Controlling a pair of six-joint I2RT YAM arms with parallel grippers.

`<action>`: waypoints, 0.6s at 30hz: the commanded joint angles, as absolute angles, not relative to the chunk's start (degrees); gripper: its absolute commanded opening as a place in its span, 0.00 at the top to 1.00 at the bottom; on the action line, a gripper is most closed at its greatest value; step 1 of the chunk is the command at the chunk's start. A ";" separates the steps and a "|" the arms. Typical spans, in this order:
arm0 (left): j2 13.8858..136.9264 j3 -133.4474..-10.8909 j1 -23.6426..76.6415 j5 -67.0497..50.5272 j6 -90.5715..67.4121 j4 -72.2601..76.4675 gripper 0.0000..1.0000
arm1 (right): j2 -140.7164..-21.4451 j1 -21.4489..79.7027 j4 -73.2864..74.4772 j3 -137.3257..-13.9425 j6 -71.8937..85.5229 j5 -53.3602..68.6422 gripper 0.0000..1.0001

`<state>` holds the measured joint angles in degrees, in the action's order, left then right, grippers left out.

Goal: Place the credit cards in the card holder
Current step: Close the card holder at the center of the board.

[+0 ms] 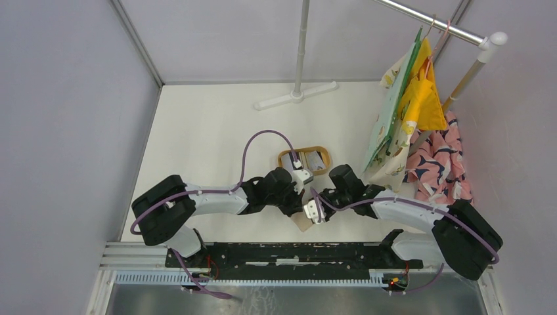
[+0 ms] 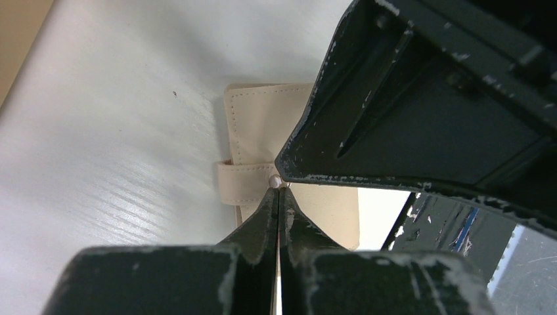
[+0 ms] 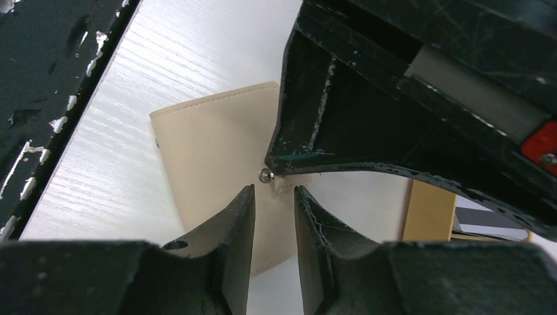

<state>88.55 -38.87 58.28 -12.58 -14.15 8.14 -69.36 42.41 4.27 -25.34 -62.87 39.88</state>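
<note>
Card holder: on table, between both tools. Left tool: clenched on its snap tab. Right tool: parted, just beside tab.

Both arms angled inward, tips meeting. Left gripper pinched shut on card holder tab; right gripper jaws apart, narrow gap.

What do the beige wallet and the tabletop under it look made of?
Small beige folding card holder: seemingly leather or faux leather, matte, with stitched edges and a metal-looking snap. White table: probably laminate, faint woodgrain, slight sheen.
</note>
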 commanded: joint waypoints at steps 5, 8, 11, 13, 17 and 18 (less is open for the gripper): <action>87.00 -37.37 58.53 -13.37 -11.59 9.30 0.98 | -71.34 44.17 2.16 -25.57 -62.72 37.89 0.67; 87.30 -37.40 58.56 -13.69 -11.52 9.65 0.98 | -71.70 44.41 1.99 -25.67 -62.54 37.77 0.70; 87.57 -37.52 58.46 -14.08 -11.63 9.75 0.98 | -72.16 44.75 1.54 -25.66 -62.08 37.20 0.71; 87.50 -37.48 58.47 -14.30 -11.72 9.80 0.98 | -72.44 45.01 1.23 -25.71 -61.81 36.98 0.71; 87.22 -37.40 58.56 -14.57 -11.72 9.84 0.98 | -72.94 45.68 1.05 -26.06 -61.52 36.11 0.74; 87.27 -37.38 58.54 -14.70 -11.77 9.95 0.98 | -73.03 45.79 1.05 -26.20 -61.37 35.93 0.76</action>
